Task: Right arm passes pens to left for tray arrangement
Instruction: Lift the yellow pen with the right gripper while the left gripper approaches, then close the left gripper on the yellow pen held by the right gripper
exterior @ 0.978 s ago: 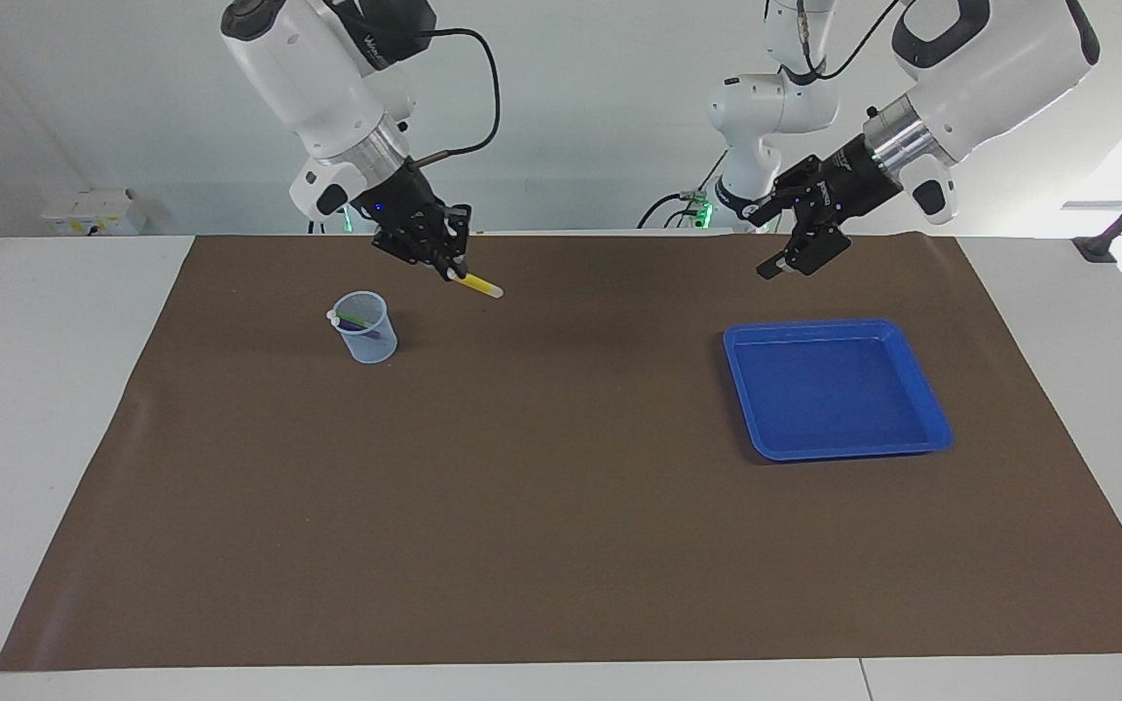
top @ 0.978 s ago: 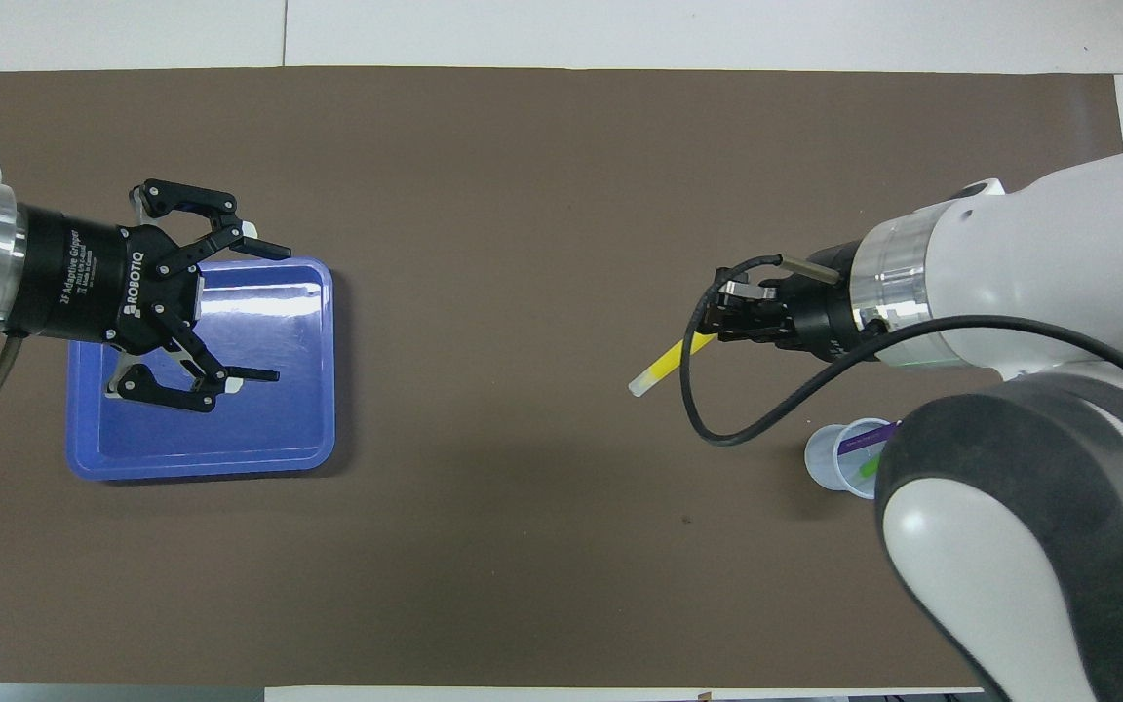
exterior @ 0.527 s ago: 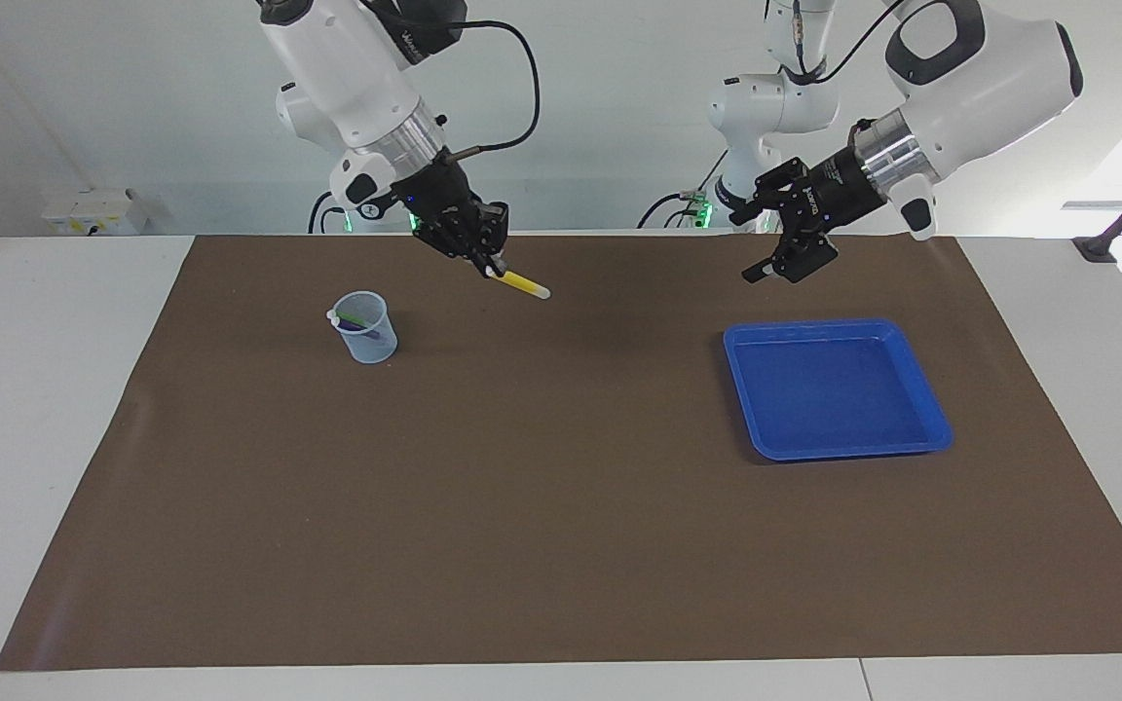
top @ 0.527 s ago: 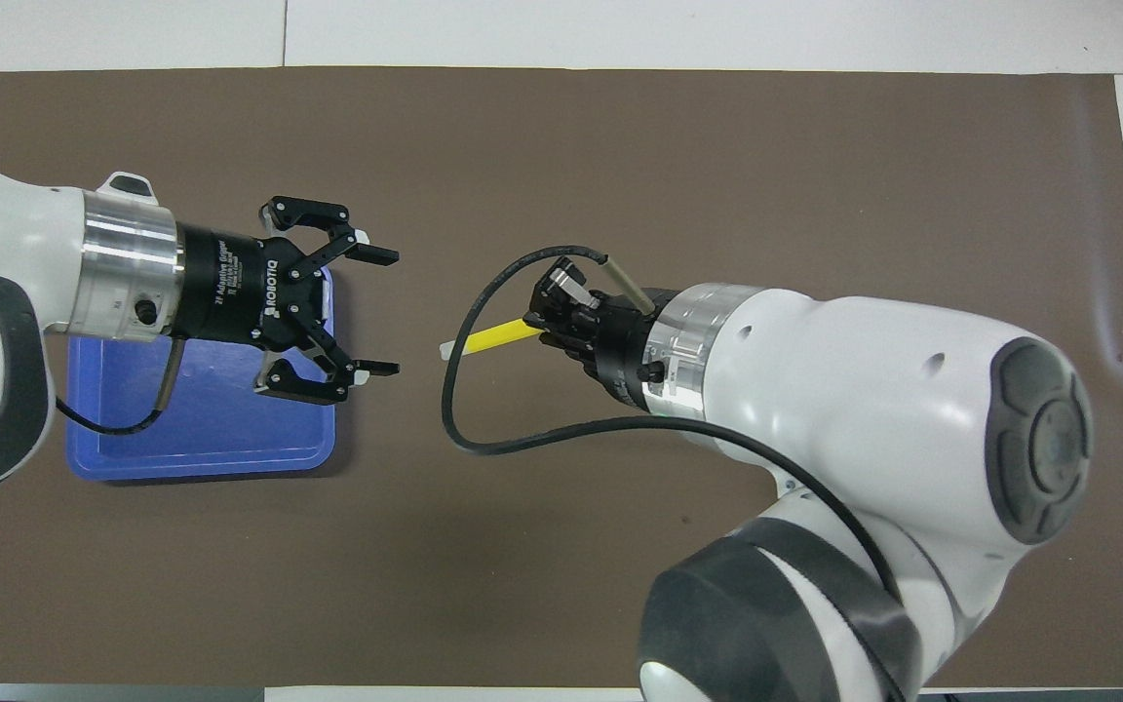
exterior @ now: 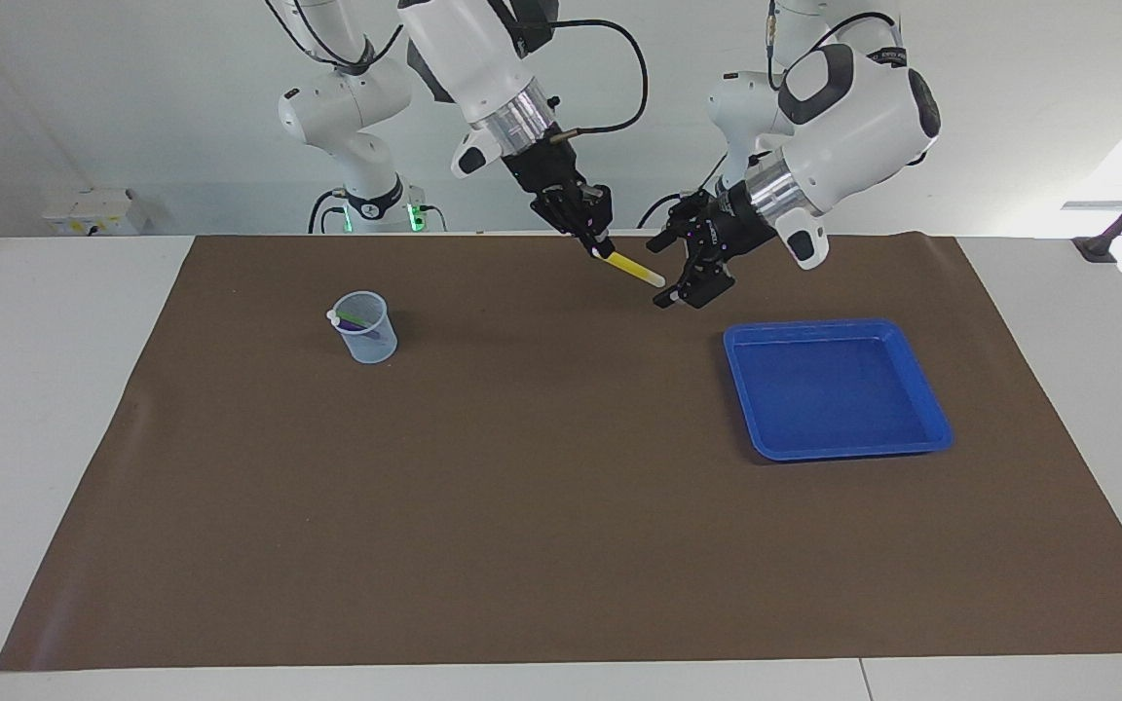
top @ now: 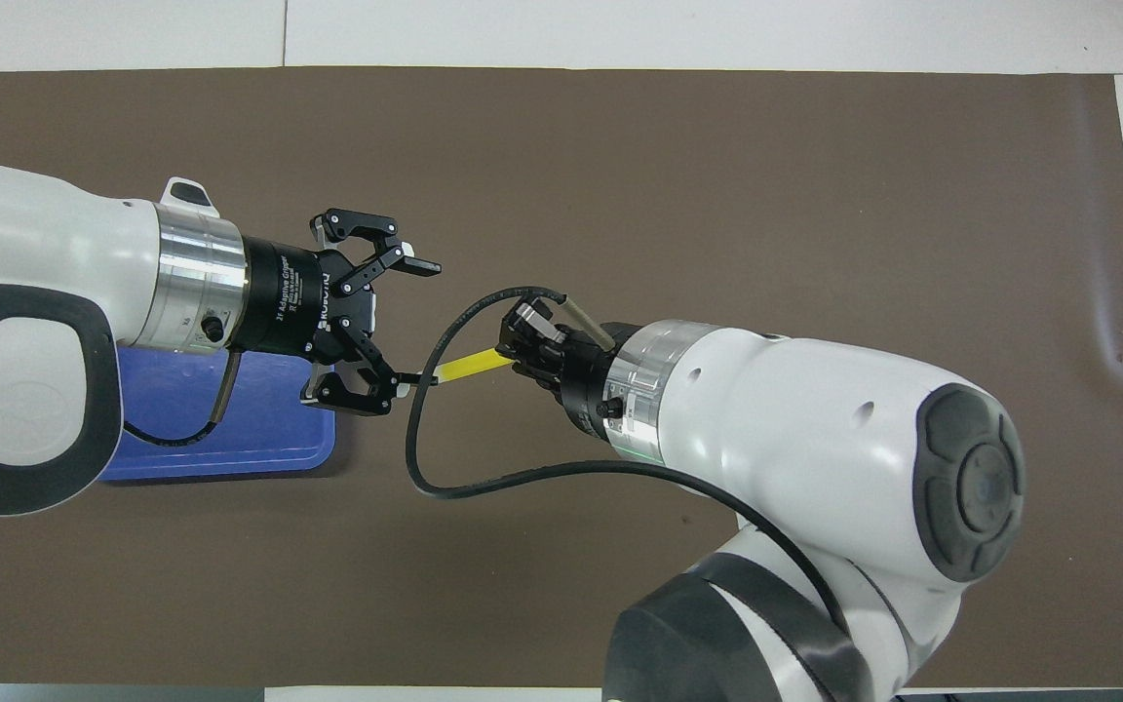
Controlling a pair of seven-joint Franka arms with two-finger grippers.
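The right arm's black two-finger gripper (exterior: 598,247) was clenched on a slim yellow marker pen (exterior: 634,270), holding it up over the brown table mat (exterior: 542,487) with its pale tip slanting down toward the left arm. There to meet it was the left arm's black two-finger gripper (exterior: 680,284), fingers spread wide and empty, and in the overhead view the pen's pale end (top: 428,378) sat right at one of those fingertips, touching or just short of it; which, I could not tell. This looked like the handover itself, pen one of three, not yet taken.

The shallow bright blue plastic tray (exterior: 921,389) lay bare at the left arm's end of the table, with nothing in it. At the right arm's end stood a small clear plastic cup (exterior: 363,328), and in it leaned the green pen (exterior: 354,318) and the purple pen (exterior: 369,334), awaiting their turn.

Next, by my reading, the pen's free end needs to sit squarely between the left fingers before they close; only once that grip is firm should the right gripper let go, or the pen drops to the mat.
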